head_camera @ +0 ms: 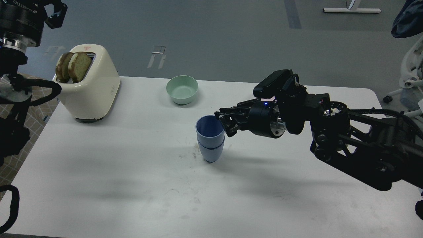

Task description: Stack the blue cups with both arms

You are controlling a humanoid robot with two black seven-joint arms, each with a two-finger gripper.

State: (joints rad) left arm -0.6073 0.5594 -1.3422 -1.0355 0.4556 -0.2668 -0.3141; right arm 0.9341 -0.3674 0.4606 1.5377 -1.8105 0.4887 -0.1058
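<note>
The two blue cups stand nested upright in the middle of the white table (pixel 132 185). The upper cup (pixel 209 128) sits only partway in the lower cup (pixel 211 152). My right gripper (pixel 222 124) comes in from the right and is level with the upper cup's right rim. Its fingers are spread apart and hold nothing. My left arm is raised at the far left edge. Its gripper (pixel 55 14) is dark, partly cut off by the frame, and far from the cups.
A cream toaster (pixel 94 84) with two toast slices stands at the back left. A mint-green bowl (pixel 182 89) sits behind the cups. An office chair (pixel 409 76) stands off the table's far right.
</note>
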